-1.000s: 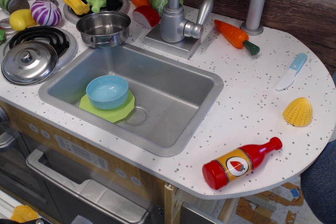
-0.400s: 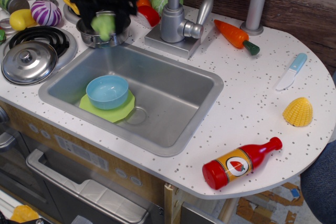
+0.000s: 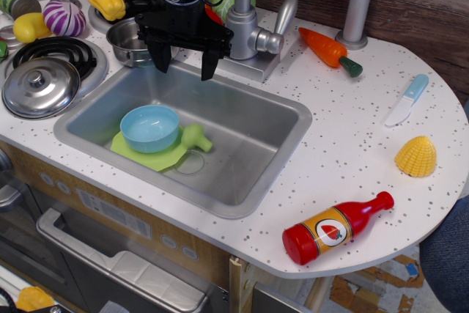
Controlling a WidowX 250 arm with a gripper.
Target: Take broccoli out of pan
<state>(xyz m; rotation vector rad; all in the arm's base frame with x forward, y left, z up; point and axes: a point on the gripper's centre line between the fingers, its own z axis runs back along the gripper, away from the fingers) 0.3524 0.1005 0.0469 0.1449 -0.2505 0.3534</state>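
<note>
End effector [image 3: 185,64] wide open, empty, above sink [image 3: 249,137], beside pan [image 3: 129,42].

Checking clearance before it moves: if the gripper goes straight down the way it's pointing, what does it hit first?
Probably the sink floor near its back wall. The gripper points down, open and empty, and nothing shows directly beneath it. The broccoli and bowl lie nearer the camera, though depth is hard to judge.

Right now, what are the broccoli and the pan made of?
The broccoli, lying in the sink beside the blue bowl, looks like matte light green plastic: smooth, molded, no shine. The pan looks like polished steel: silvery, with bright reflections.
</note>
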